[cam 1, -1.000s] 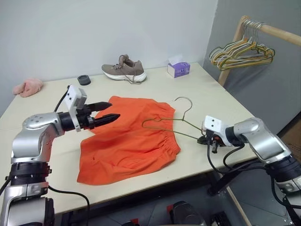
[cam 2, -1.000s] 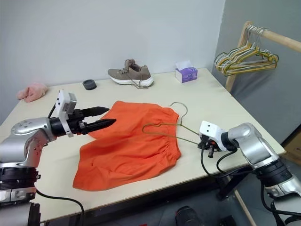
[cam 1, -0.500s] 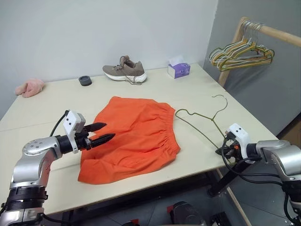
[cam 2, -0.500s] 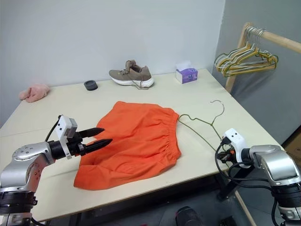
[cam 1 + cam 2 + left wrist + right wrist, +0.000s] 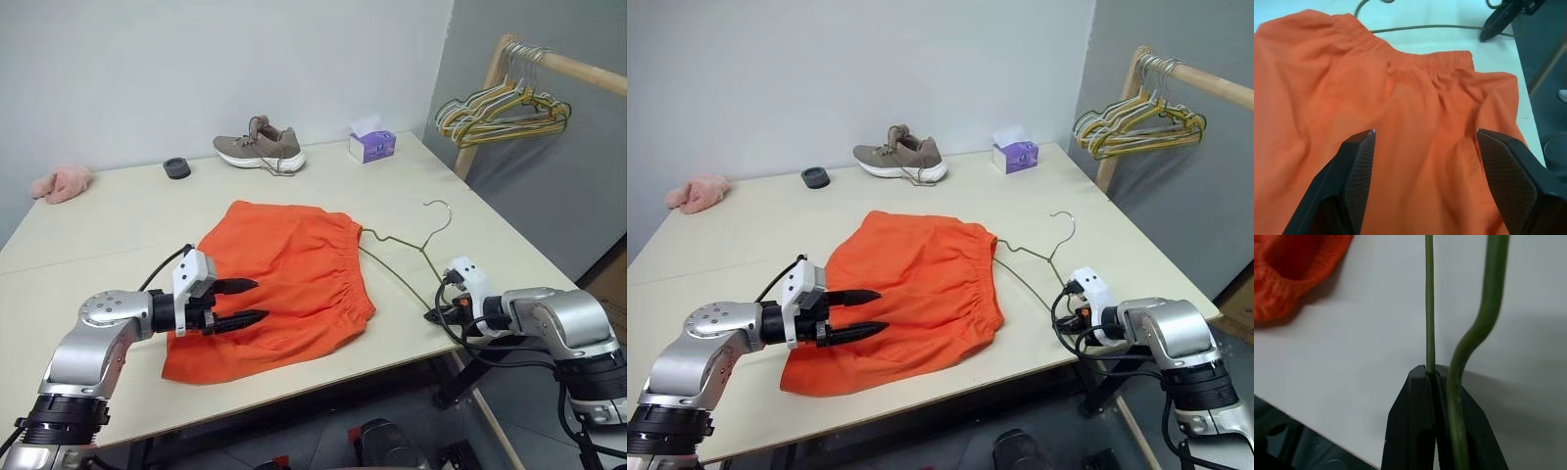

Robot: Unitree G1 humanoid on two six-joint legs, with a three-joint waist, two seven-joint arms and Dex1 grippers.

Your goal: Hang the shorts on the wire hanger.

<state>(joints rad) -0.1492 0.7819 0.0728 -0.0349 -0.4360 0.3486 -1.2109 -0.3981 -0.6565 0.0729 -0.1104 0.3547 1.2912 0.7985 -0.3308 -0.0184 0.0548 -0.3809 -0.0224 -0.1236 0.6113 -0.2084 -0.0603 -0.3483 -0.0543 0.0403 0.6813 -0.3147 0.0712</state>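
The orange shorts (image 5: 279, 284) lie flat on the desk (image 5: 98, 225), waistband toward the wire hanger (image 5: 402, 257). The left pincer (image 5: 245, 302) hovers spread wide over the near leg, holding nothing. The right pincer (image 5: 433, 315), clamped on the hanger's corner, holds it just beside the waistband.

wire hanger (image 5: 400, 257) dragged off shorts (image 5: 279, 284), left claw (image 5: 253, 303) lowered
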